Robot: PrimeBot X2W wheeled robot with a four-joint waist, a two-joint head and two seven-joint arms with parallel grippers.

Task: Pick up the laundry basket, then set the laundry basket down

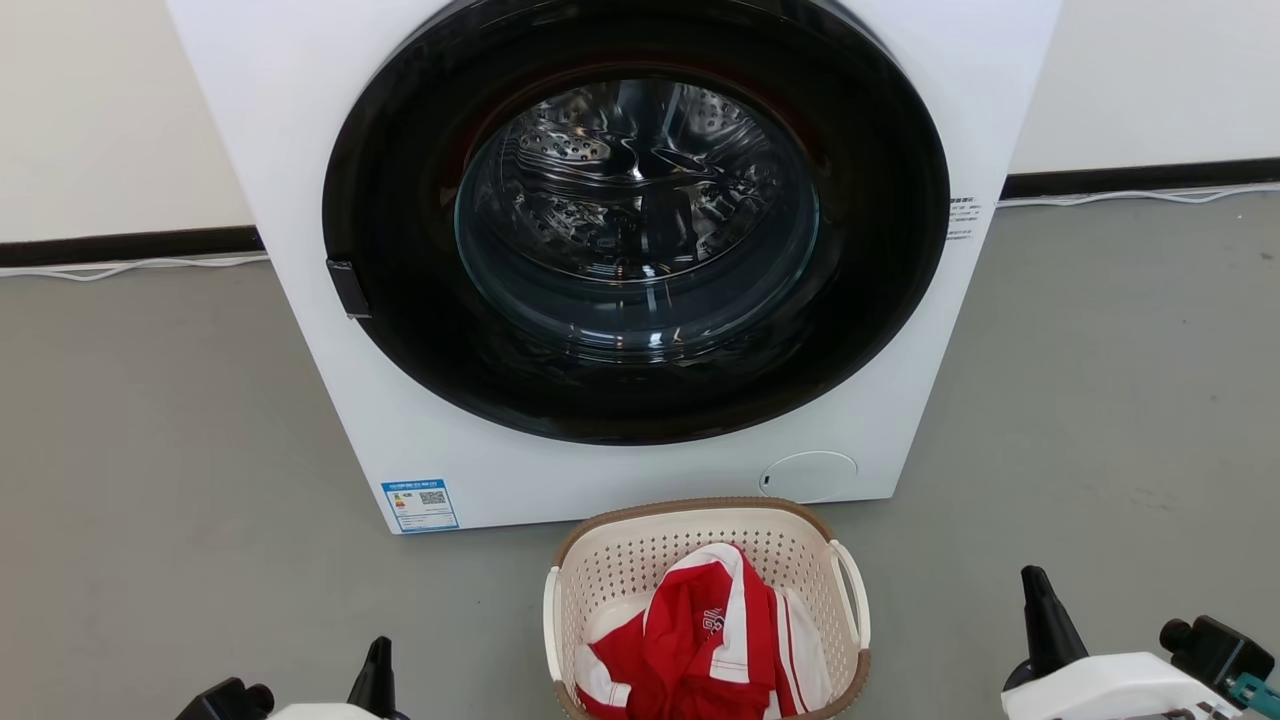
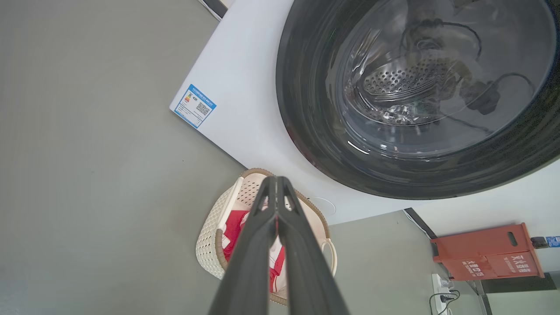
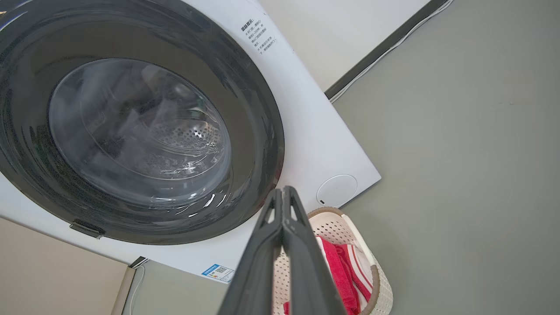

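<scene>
Laundry basket [image 1: 690, 545] right of left gripper [image 1: 380, 655]

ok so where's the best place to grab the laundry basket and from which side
By its two white loop handles: left handle with the left pincer, right handle with the right pincer, each from its own outer side. The laundry basket sits upright, handles standing off its side walls, and a red-and-white garment lies inside it. Both pincers are shut now.

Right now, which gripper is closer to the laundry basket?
Left, but only narrowly. The left gripper is left of the laundry basket; the right gripper is on its right, slightly farther out.
</scene>
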